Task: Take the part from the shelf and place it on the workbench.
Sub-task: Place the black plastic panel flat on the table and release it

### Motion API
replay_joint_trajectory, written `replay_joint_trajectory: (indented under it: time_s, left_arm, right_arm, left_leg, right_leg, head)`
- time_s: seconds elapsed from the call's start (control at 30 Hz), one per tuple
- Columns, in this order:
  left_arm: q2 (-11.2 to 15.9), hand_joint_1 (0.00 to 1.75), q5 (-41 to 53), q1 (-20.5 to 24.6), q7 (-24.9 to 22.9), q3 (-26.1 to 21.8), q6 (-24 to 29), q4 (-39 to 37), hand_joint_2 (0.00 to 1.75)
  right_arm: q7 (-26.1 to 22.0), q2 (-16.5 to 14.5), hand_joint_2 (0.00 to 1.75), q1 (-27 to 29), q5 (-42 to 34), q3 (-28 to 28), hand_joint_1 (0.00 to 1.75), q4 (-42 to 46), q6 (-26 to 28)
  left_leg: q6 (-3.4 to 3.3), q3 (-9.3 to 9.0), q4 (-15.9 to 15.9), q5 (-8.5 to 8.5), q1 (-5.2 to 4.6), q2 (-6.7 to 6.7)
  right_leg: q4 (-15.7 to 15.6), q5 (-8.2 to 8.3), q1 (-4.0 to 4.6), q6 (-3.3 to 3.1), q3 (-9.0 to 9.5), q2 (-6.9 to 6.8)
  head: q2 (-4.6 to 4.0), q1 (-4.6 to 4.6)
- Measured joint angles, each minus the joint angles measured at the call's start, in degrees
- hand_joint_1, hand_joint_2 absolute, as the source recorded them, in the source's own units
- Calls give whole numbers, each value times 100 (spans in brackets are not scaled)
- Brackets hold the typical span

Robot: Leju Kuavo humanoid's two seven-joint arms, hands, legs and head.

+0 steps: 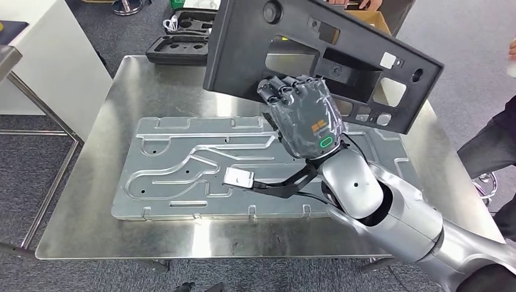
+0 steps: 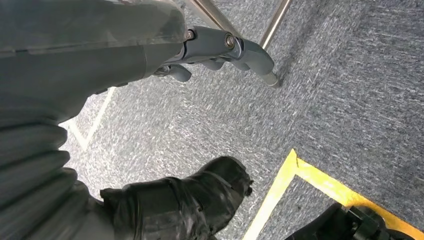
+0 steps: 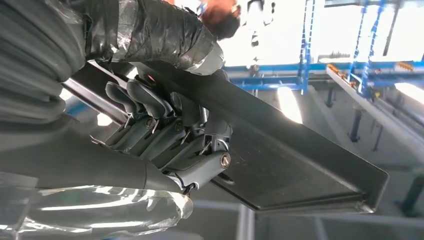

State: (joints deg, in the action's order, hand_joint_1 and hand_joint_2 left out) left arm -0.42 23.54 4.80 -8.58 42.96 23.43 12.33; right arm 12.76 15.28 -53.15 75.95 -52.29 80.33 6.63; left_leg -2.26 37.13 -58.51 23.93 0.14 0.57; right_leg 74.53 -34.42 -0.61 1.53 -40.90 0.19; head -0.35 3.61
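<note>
The right hand [image 1: 302,115] grips the black part [image 1: 316,58], a flat dark panel with several cut-outs, by its lower edge. The right wrist view shows its fingers [image 3: 150,107] curled over the panel's edge with the thumb [image 3: 200,170] pressed against the other face, so the part [image 3: 280,150] is clamped between them. The panel is held in the air, tilted, above the far half of the worktop [image 1: 85,231] and clear of its surface; its far right corner reaches out past the worktop's right edge. The silver right arm [image 1: 389,207] comes in from the near right corner.

Under the hand, lying flat in the middle of the steel worktop, is a grey metal plate [image 1: 176,167] with pressed grooves and raised ribs; its long side runs parallel to the near edge. A small white camera [image 1: 238,177] on a black bracket juts out above the plate, just near the wrist.

The left hand [image 2: 220,50] hangs beside the body over grey carpet [image 2: 325,85], its fingers loosely curled in around nothing. A yellow floor line [image 2: 280,185] crosses the carpet below it.

At the worktop's far edge lies an open black foam-lined case. A white cabinet [image 1: 55,61] stands off the far left corner, and a person's dark sleeve [image 1: 493,140] shows past the right edge.
</note>
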Motion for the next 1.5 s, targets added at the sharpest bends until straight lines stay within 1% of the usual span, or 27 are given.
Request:
replay_joint_trajectory:
  time_s: [0.03, 0.07, 0.13, 0.2, 0.3, 0.37, 0.4, 0.47, 0.5, 0.53, 0.57, 0.63, 0.67, 0.73, 0.8, 0.87, 0.93, 1.0, 1.03, 1.07, 1.1, 1.17, 1.23, 1.33, 1.4, 1.43, 1.5]
  left_arm:
    - [0, 0, -21, -3, -7, 3, -19, 0, 175]
    - [-1, 0, -38, -6, -10, 5, -35, 0, 175]
    - [-5, 0, -61, -12, -12, 6, -47, 0, 175]
    - [-10, 0, -73, -11, -12, 8, -52, 0, 175]
    - [-7, 0, -114, -24, 8, 11, -39, 0, 175]
    - [1, 0, -144, -46, 45, 12, -1, 0, 175]
    - [5, 0, -149, -52, 64, 12, 18, 0, 175]
    - [4, 0, -160, -52, 92, 13, 43, 0, 175]
    - [4, 0, -165, -50, 103, 13, 51, 0, 175]
    - [4, 0, -173, -50, 115, 13, 55, 0, 175]
    - [4, 0, -182, -52, 130, 14, 57, 0, 175]
    - [4, 0, -195, -52, 169, 14, 64, 0, 175]
    - [2, 0, -204, -50, 186, 14, 69, 0, 175]
    - [-10, 0, -231, -47, 216, 15, 85, 0, 175]
    - [-24, 0, -252, -53, 229, 16, 94, 0, 175]
    - [-35, 0, -258, -56, 239, 16, 95, 0, 175]
    - [-49, 0, -266, -48, 257, 16, 95, 0, 175]
    - [-63, 0, -281, -43, 274, 16, 95, 0, 175]
    - [-69, 0, -290, -44, 281, 16, 95, 0, 175]
    - [-74, 0, -299, -46, 285, 16, 96, 0, 175]
    - [-80, 0, -306, -47, 289, 16, 101, 0, 175]
    - [-88, 0, -308, -46, 293, 16, 121, 0, 175]
    - [-92, 0, -306, -34, 293, 17, 139, 0, 175]
    - [-90, 0, -306, -21, 292, 19, 140, 0, 175]
    - [-86, 0, -306, -17, 292, 20, 133, 0, 175]
    - [-84, 0, -306, -13, 292, 20, 130, 0, 175]
    - [-85, 0, -299, -7, 292, 23, 126, 0, 175]
  right_arm:
    - [3, 47, 175, -40, 110, -60, 173, -105, -101]
    - [9, 103, 175, -85, 197, -116, 173, -208, -200]
    - [47, 232, 175, -203, 288, -197, 173, -382, -379]
    - [100, 376, 175, -314, 309, -234, 173, -505, -568]
    - [116, 648, 175, -381, 308, -264, 173, -652, -957]
    - [98, 828, 175, -416, 308, -296, 173, -726, -1211]
    - [91, 904, 175, -436, 308, -308, 173, -756, -1304]
    - [90, 1012, 175, -464, 308, -328, 173, -809, -1438]
    - [90, 1062, 175, -466, 302, -343, 173, -838, -1501]
    - [90, 1115, 175, -465, 284, -361, 173, -870, -1556]
    - [92, 1172, 175, -463, 260, -380, 173, -903, -1610]
    - [98, 1269, 175, -462, 202, -404, 173, -955, -1687]
    - [101, 1317, 175, -463, 177, -408, 173, -978, -1714]
    - [105, 1423, 175, -451, 132, -413, 173, -1031, -1760]
    - [108, 1511, 175, -413, 85, -419, 173, -1088, -1786]
    - [113, 1590, 175, -369, 43, -423, 173, -1130, -1788]
    - [123, 1663, 175, -347, 21, -426, 173, -1169, -1786]
    - [141, 1712, 175, -310, 7, -443, 173, -1220, -1786]
    - [154, 1735, 175, -275, -3, -456, 173, -1245, -1785]
    - [169, 1755, 175, -235, -19, -469, 173, -1268, -1781]
    - [184, 1774, 175, -201, -39, -479, 173, -1287, -1770]
    - [201, 1799, 175, -173, -84, -485, 173, -1316, -1689]
    - [193, 1799, 175, -167, -107, -492, 173, -1333, -1536]
    - [136, 1725, 175, -140, -93, -524, 173, -1355, -1305]
    - [63, 1609, 175, -146, -54, -550, 173, -1373, -1161]
    - [25, 1545, 175, -158, -31, -565, 173, -1381, -1100]
    - [-51, 1366, 175, -181, 19, -607, 173, -1401, -969]
  left_leg:
    - [-9, -8, -12, 14, -1, 5]
    - [-12, -19, -29, 32, -2, 13]
    - [7, -39, -71, 77, -7, 38]
    - [47, -25, -113, 105, -25, 54]
    - [108, 0, -119, 110, -34, 55]
    - [171, 61, -284, 236, -35, 32]
    - [205, 162, -517, 371, -27, 15]
    - [252, 485, -1224, 678, 0, -11]
    - [263, 647, -1532, 764, 10, -18]
    - [266, 732, -1666, 752, 15, -22]
    - [260, 721, -1598, 644, 17, -23]
    - [225, 404, -891, 254, 17, -23]
    - [205, 214, -524, 128, 8, -21]
    - [169, 4, -122, 62, -17, -10]
    - [126, -26, -77, 74, -40, -2]
    - [54, -69, -5, 44, -30, -6]
    - [-13, -117, 66, 20, -16, -10]
    - [-49, -127, 68, 29, -27, -10]
    - [-59, -128, 61, 37, -32, -9]
    - [-67, -130, 50, 47, -35, -8]
    - [-68, -133, 34, 60, -36, -5]
    - [-44, -131, -18, 103, -40, 2]
    - [1, -106, -76, 142, -61, 3]
    - [58, -83, -88, 158, -76, 2]
    - [134, -15, -261, 283, -68, -6]
    - [175, 78, -468, 408, -58, -11]
    - [239, 412, -1174, 721, -28, -18]
  right_leg:
    - [44, 91, 0, 6, -72, 0]
    - [-127, 279, -4, 7, -43, -1]
    - [-840, 712, -5, -13, 220, -5]
    - [-1339, 871, 7, -46, 426, -1]
    - [-1437, 861, 5, -99, 477, 6]
    - [-1473, 876, -31, -149, 509, 2]
    - [-1485, 881, -48, -168, 525, 3]
    - [-1483, 874, -53, -188, 535, 8]
    - [-1479, 868, -53, -191, 539, 10]
    - [-1475, 860, -53, -192, 544, 12]
    - [-1471, 851, -53, -190, 551, 15]
    - [-1466, 825, -55, -167, 582, 24]
    - [-1469, 812, -48, -147, 591, 27]
    - [-1484, 804, -43, -96, 600, 31]
    - [-1522, 817, -45, -32, 608, 35]
    - [-1479, 758, -56, 28, 592, 31]
    - [-1058, 512, -54, 59, 403, 23]
    - [-318, 211, -43, 75, 37, 21]
    - [-49, 153, -43, 81, -115, 21]
    - [14, 205, -46, 85, -172, 19]
    - [-145, 357, -48, 84, -120, 16]
    - [-882, 736, -51, 68, 214, 9]
    - [-1393, 891, -32, 30, 459, 8]
    - [-1469, 885, -23, -45, 494, 11]
    - [-1488, 894, -48, -104, 510, 6]
    - [-1494, 894, -59, -126, 519, 1]
    - [-1489, 883, -56, -161, 525, -2]
  head:
    - [0, -1]
    - [0, -2]
    - [0, -1]
    - [-1, 6]
    - [0, 13]
    - [-1, 26]
    - [0, 34]
    - [-1, 49]
    - [-1, 47]
    - [-1, 47]
    - [-1, 47]
    - [-1, 47]
    - [-1, 45]
    - [0, 41]
    - [0, 40]
    - [-1, 31]
    - [0, 7]
    - [0, -5]
    - [0, -5]
    - [0, -5]
    - [0, -6]
    - [-1, -6]
    - [0, -4]
    - [1, -6]
    - [1, 6]
    - [1, 14]
    - [1, 26]
